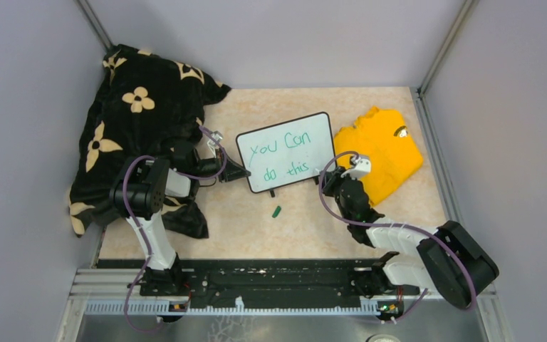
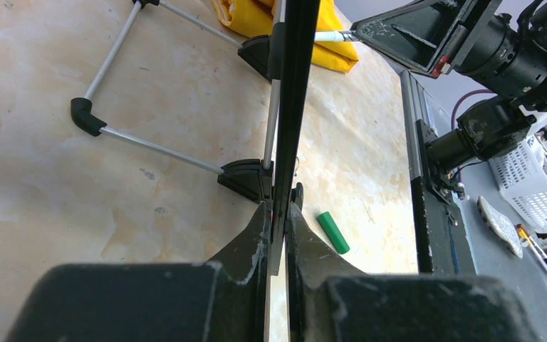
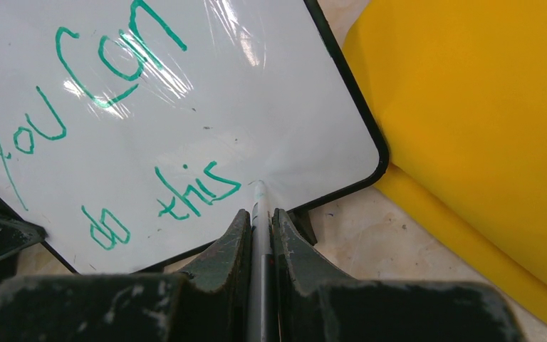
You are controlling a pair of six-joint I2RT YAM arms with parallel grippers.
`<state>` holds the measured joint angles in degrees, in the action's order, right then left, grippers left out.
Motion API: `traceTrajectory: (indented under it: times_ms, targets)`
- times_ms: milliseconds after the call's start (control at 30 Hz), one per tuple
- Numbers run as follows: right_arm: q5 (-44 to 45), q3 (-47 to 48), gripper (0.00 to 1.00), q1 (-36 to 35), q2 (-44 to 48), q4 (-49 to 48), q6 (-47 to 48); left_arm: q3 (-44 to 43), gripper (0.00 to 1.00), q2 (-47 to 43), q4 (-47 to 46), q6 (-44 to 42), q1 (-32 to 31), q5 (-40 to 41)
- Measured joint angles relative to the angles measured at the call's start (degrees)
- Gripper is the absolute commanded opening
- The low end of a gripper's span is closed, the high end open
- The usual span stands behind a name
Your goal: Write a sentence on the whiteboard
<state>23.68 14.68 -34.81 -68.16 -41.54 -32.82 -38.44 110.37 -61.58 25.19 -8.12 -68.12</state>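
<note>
The whiteboard (image 1: 287, 152) stands propped on its feet mid-table, with "you can do this" written on it in green. My left gripper (image 1: 238, 171) is shut on its left edge, which shows edge-on as a black frame (image 2: 292, 107) between the fingers. My right gripper (image 1: 335, 176) is shut on a marker (image 3: 258, 214), whose tip touches the board (image 3: 185, 107) just right of "this". The marker's green cap (image 1: 276, 211) lies on the table in front of the board and shows in the left wrist view (image 2: 333, 232).
A folded yellow shirt (image 1: 383, 151) lies right of the board, close to my right gripper. A black flowered cloth (image 1: 135, 121) covers the far left. The board's wire stand (image 2: 149, 146) reaches behind it. A white basket (image 2: 534, 178) sits off the table.
</note>
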Motion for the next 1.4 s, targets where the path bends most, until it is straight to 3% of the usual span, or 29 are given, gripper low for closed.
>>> traceTrajectory:
  times_ms: [1400]
  targets:
    - [-1.8, 0.8, 0.0, 1.2, -4.0, -2.1, -0.9, 0.0, 0.0, 0.0, 0.1, -0.2, 0.0, 0.0]
